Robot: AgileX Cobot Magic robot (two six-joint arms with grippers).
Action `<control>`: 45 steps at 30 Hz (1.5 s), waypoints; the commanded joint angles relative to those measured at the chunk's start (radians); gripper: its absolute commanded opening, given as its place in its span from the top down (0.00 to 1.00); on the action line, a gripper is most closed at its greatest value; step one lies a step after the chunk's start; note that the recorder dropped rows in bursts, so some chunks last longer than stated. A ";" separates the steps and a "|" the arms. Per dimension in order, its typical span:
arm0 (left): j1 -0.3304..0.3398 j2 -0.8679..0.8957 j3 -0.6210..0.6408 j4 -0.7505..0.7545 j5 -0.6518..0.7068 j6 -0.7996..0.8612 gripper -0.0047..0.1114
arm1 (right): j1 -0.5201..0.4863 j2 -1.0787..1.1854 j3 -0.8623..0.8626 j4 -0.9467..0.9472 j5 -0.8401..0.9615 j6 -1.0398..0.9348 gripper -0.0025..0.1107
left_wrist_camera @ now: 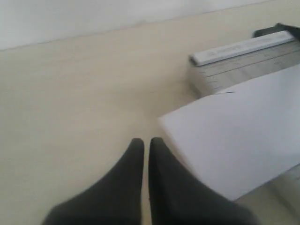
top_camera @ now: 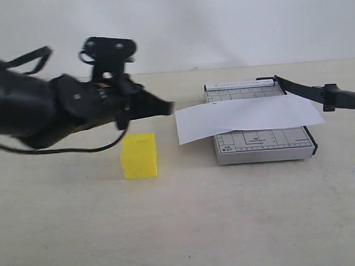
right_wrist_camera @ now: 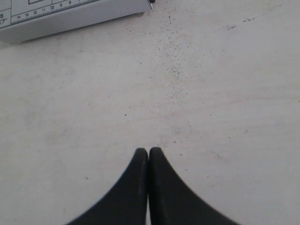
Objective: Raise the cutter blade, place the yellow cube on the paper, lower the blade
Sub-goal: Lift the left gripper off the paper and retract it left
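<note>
The cutter blade [top_camera: 309, 91] is standing lifted, freeing the paper [top_camera: 248, 116] ahead of the left gripper [left_wrist_camera: 146, 140], which is hovering clenched and empty, with the yellow cube [top_camera: 139, 156] below it.

Pale beige tabletop [top_camera: 182, 228], plain white wall [top_camera: 219, 23] behind

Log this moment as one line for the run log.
cutter blade raised | yellow cube on table, not on paper | left gripper shut, empty | right gripper shut, empty
</note>
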 commanded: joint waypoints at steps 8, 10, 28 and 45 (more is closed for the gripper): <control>0.606 -0.350 0.343 0.268 0.011 -0.123 0.92 | -0.002 -0.008 -0.005 0.002 -0.017 -0.008 0.98; 0.745 -0.355 0.335 0.268 0.029 -0.235 0.92 | -0.002 -0.008 -0.005 0.004 -0.011 -0.008 0.98; 1.213 -0.826 0.382 0.492 0.196 -0.598 0.92 | -0.002 -0.008 -0.005 0.018 0.006 -0.006 0.98; 0.974 -1.467 0.513 0.528 0.469 -0.505 0.92 | -0.002 -0.008 -0.005 0.025 -0.026 -0.019 0.98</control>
